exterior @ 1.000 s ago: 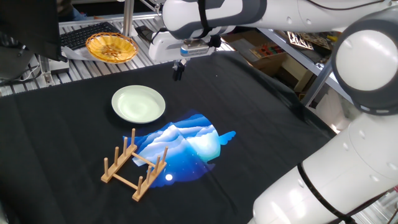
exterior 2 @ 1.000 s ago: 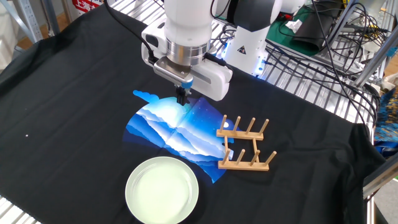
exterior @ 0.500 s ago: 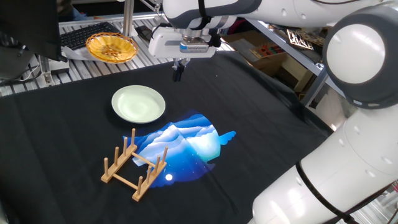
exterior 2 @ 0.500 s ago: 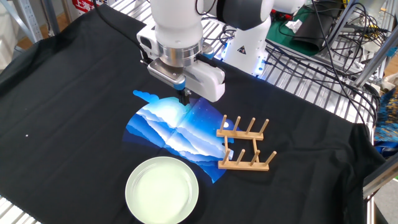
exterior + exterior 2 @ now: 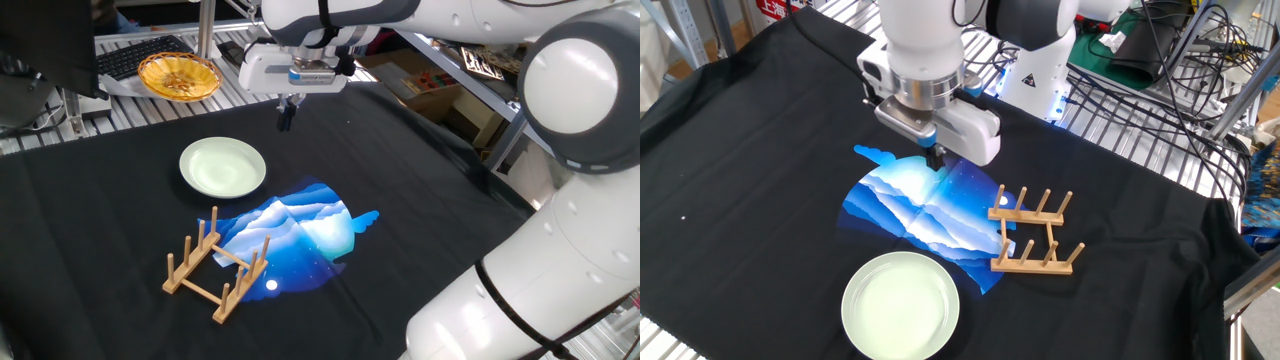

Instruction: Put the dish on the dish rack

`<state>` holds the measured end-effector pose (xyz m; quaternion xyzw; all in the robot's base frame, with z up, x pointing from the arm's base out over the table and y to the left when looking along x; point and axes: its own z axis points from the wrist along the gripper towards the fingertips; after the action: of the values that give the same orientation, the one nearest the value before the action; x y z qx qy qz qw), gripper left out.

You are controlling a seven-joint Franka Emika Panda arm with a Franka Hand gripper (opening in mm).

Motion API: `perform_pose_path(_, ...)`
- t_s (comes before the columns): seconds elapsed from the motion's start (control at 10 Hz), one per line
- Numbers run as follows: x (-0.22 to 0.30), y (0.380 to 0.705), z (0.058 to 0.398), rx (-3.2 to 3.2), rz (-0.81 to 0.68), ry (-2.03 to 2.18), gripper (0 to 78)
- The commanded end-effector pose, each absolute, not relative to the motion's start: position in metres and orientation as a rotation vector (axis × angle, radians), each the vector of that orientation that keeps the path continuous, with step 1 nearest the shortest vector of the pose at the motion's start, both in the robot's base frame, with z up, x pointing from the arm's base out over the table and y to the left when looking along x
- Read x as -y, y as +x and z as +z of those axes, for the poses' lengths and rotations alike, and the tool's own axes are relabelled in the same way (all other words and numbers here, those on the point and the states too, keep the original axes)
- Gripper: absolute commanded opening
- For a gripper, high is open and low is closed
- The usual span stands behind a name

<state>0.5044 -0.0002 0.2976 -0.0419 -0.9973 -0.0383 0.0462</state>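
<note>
Plates: one, pale green (image 5: 222, 166), flat on the cloth.
Dish racks: one, light wood (image 5: 215, 267), upright.
Rack pegs: eight, in two rows of four, counted in the other fixed view.
Woven baskets: one, yellow-orange (image 5: 178, 76), at the table's far edge.
Black cloths: one (image 5: 400, 170), covering the table.
Blue printed patches: one (image 5: 300, 230), on the cloth.
Grippers: one (image 5: 286, 118).
</note>
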Motion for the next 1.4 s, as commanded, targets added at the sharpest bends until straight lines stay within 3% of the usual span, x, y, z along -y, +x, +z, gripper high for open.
perform_pose_path(0.1, 0.003, 0.514, 0.3, 3.042, -0.12, -0.102, 0.0)
perform_pose_path(1.4, 0.024, 0.536, 0.292, 3.034, -0.147, -0.11, 0.0)
